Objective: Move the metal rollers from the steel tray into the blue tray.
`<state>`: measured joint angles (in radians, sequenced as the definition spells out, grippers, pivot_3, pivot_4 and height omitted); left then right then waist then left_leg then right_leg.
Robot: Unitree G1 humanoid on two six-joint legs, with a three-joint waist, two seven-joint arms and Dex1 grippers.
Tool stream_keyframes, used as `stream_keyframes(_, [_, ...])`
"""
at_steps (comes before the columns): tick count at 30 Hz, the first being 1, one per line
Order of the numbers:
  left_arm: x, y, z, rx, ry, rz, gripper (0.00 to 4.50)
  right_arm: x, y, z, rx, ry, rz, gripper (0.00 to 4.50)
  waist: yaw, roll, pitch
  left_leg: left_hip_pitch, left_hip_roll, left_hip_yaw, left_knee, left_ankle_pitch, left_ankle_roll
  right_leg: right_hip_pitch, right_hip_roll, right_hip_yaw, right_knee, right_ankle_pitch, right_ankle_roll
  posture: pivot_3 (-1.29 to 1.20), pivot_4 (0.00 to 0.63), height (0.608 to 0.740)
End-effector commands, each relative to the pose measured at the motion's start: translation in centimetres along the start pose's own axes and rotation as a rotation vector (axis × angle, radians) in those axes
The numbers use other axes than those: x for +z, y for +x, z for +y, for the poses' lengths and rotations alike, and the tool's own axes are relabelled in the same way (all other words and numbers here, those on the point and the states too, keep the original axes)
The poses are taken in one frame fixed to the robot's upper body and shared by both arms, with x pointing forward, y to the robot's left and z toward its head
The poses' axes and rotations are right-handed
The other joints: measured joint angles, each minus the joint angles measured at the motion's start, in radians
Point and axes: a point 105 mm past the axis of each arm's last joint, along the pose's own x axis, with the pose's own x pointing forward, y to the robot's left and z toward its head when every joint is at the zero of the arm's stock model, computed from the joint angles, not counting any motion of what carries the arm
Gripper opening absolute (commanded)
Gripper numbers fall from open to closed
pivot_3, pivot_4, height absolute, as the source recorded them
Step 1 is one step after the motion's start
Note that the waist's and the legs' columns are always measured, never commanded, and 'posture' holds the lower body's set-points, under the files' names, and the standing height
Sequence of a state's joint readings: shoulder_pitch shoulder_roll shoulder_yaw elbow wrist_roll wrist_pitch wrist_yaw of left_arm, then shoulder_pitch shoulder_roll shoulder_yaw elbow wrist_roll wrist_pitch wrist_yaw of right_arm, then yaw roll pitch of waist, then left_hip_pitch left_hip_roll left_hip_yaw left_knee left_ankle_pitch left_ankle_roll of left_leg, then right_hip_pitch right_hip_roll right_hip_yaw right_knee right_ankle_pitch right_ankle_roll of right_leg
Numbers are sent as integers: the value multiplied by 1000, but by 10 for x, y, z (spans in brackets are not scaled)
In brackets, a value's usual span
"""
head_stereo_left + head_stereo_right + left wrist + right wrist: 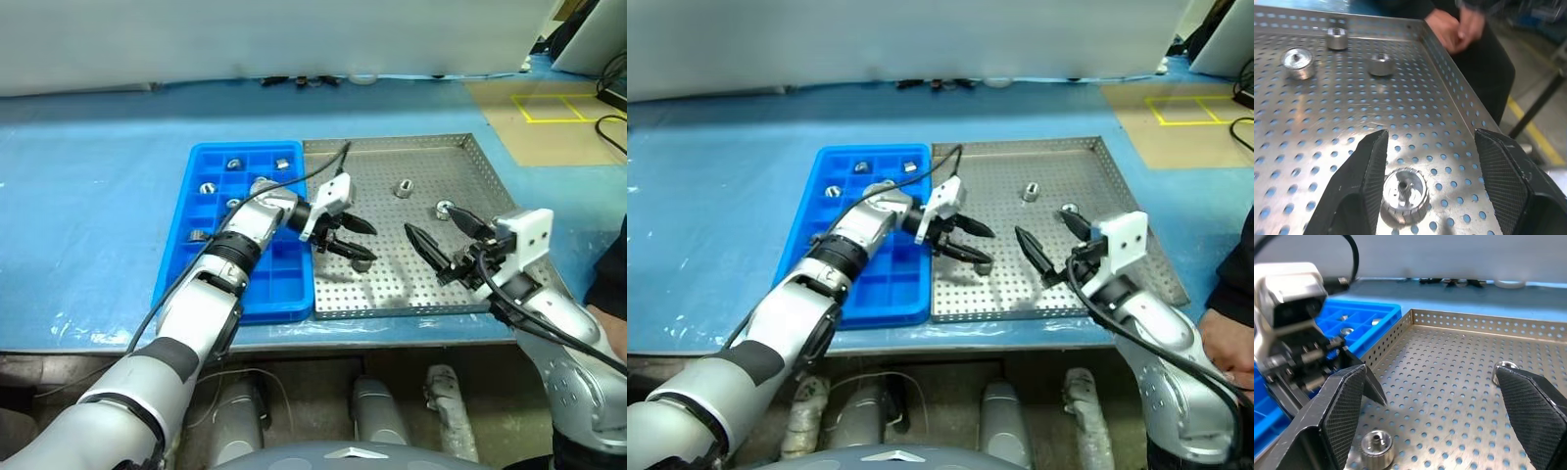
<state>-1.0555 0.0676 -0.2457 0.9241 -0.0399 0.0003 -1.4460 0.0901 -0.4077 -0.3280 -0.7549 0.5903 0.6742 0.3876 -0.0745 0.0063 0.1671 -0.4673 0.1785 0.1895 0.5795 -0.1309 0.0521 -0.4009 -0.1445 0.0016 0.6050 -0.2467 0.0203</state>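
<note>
Both arms of the robot are built from smooth silver-grey metal segments with black joint rings between them, and a thin black cable runs loosely along each forearm up to the wrist. At each wrist sits a white, box-shaped plastic camera housing, and beyond it the left gripper (345,235) and the right gripper (439,238) each carry two black, pointed fingers. Seen close in the wrist views, the inner faces of these fingers (1501,176) have a fine cross-hatched texture, while their outer sides are plain and slightly glossy.
</note>
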Motion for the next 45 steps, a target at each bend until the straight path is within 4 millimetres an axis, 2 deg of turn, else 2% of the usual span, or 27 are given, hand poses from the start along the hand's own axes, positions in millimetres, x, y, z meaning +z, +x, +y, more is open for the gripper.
stream_keyframes(1, [-9,6,-1,-24,57,78,2935,-4,-17,23,40,22,25,4475,-1,0,0,1,0,2,-1,-1,-2,0,0,0,0,0,0,-649,150,740])
stream_keyframes(5, [-18,7,2,-17,60,134,2935,-13,-30,27,19,25,71,4475,-24,0,0,2,0,6,-2,-2,-3,0,0,3,-2,0,1,-687,150,740])
stream_keyframes(10, [-9,14,23,130,69,144,2935,-11,-31,26,-16,23,58,4475,-59,0,0,3,-1,6,-2,-2,-3,1,-1,5,-3,0,1,-714,150,740])
stream_keyframes(16, [-20,17,16,77,75,201,2935,-11,-29,24,-44,6,72,4475,-108,0,0,1,-1,5,-3,-2,-3,0,-1,3,-4,-1,3,-735,150,740])
stream_keyframes(21, [-14,1,17,65,50,169,2935,-11,-29,24,-54,7,73,4475,-139,0,0,-2,0,5,-2,-2,-2,-2,-1,0,-4,-1,4,-736,150,740])
stream_keyframes(24, [-6,-10,21,76,64,139,3420,-15,-30,23,-59,12,80,4500,-154,0,0,-2,0,5,-2,-2,-2,-2,-1,0,-4,-2,4,-726,150,740])
stream_keyframes(27, [0,-17,23,80,70,128,4344,-17,-28,22,-60,14,85,4500,-159,0,0,-2,-1,5,-1,-2,-2,0,-2,0,-4,-1,4,-724,150,740])
stream_keyframes(28, [0,-19,23,71,79,139,4467,-19,-27,22,-58,15,88,4500,-160,0,0,-2,-1,5,0,-2,-2,0,-2,0,-4,-1,4,-724,150,740])
stream_keyframes(36, [-29,-21,12,-3,187,333,4467,-24,-22,24,-46,11,97,4500,-162,0,0,-2,-1,5,0,-3,-1,0,-3,-1,-4,-1,4,-715,150,740])
stream_keyframes(45, [-44,-23,15,37,161,410,4467,-25,-23,26,-58,10,98,4500,-163,0,0,-2,-1,5,1,-2,0,1,-3,-1,-4,-1,4,-735,150,740])
